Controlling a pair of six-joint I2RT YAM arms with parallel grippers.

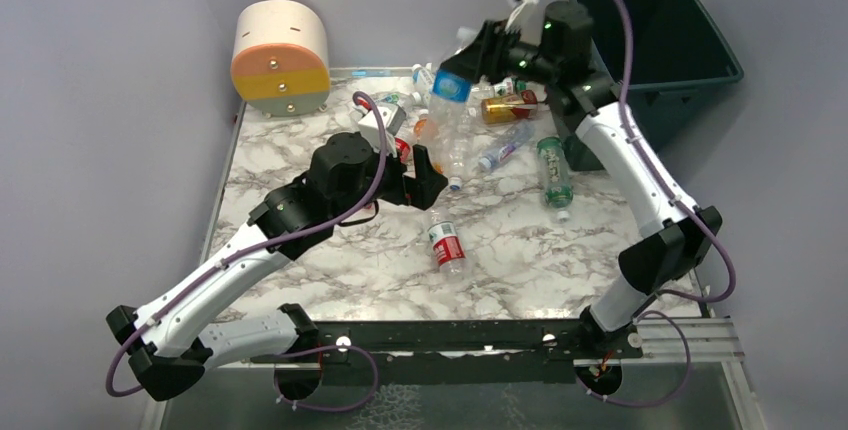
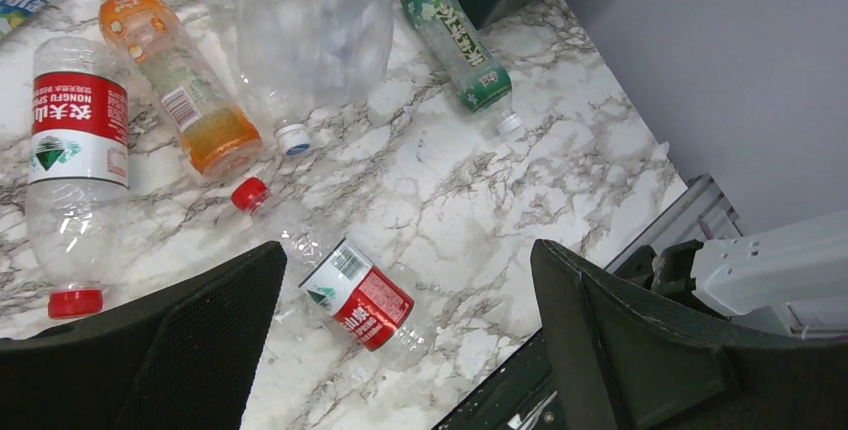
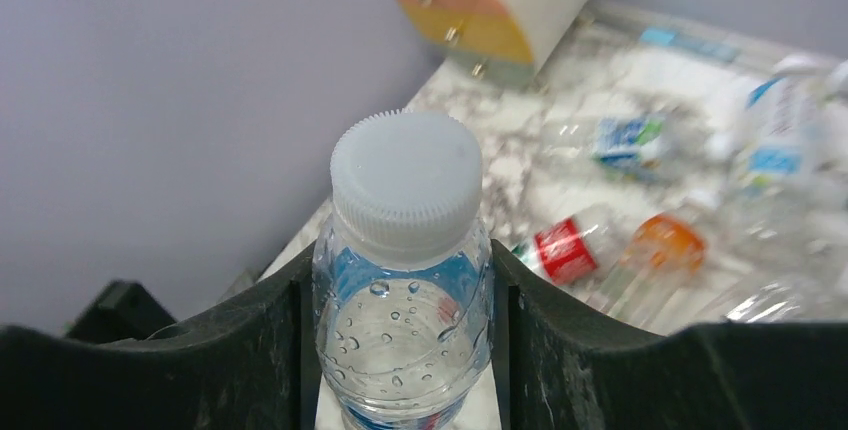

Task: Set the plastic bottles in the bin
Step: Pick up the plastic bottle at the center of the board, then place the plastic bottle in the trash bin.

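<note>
Overhead wide; wrist views close, sharing table (image 2: 450, 180).

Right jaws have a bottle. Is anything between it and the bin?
Loose objects show on the table between the held bottle and the bin. The right arm's own wrist sits on that line in the top view.

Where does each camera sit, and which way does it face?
Top external: above and behind the robot, looking down on the marble table and bin; left arm and right arm show whole.
Left wrist: over the table, looking down at a red-labelled bottle; open left gripper frames the view.
Right wrist: looks along the right gripper, shut on a white-capped bottle, toward the drum.
Shared: drum in top and right wrist; green-labelled bottle in top and left wrist.
</note>
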